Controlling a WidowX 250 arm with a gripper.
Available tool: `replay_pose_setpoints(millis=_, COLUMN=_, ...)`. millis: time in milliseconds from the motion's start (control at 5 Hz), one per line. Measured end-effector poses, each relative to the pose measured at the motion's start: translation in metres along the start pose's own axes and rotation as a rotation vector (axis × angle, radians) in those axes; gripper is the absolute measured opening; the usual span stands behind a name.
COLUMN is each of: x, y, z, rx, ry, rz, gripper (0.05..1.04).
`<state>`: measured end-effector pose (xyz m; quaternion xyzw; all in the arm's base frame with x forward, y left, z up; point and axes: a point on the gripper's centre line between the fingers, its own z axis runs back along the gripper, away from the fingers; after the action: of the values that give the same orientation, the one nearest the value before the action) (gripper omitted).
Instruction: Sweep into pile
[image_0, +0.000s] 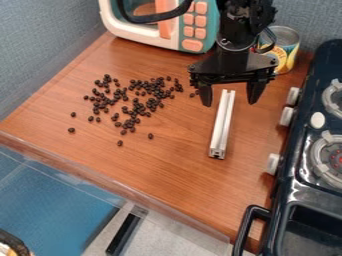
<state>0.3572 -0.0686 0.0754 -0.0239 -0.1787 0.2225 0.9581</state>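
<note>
At the near right, a black handle (247, 226) juts from the toy stove (288, 192), which runs along the right side of the worktop (167, 175). The pale bar (220, 125) lies lengthwise on the wood, left of the stove's knobs. Left of the bar, dark beans (160, 94) are strewn in a loose patch, a few strays apart. The claw (230, 104) hangs released over the bar's far end, its fingers wide apart. Behind stand a can (290, 42) and, further left, a toy microwave (210, 35)
</note>
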Motion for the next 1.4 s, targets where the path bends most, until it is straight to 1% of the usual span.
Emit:
replay_pose_setpoints(millis=200, x=0.014, y=0.003, z=0.002, rx=-0.026, ry=0.013, rz=0.058, gripper=0.999)
replay_pose_setpoints(millis=400, x=0.019, y=0.005, z=0.001, rx=-0.035, ry=0.044, rz=0.075, gripper=0.999)
replay_pose_setpoints(millis=600, x=0.023, y=0.008, z=-0.005, rx=-0.034, ry=0.06, rz=0.074, gripper=0.999)
replay_pose_setpoints(millis=800, x=0.019, y=0.012, z=-0.015, rx=-0.013, ry=0.067, rz=0.053, gripper=0.999)
replay_pose_setpoints(millis=1200, x=-0.007, y=0.006, z=-0.025, rx=0.004, ry=0.081, rz=-0.02, gripper=0.999)
replay_pose_setpoints(millis=1400, x=-0.022, y=0.005, z=-0.036, rx=0.027, ry=0.088, rz=-0.049, gripper=0.999)
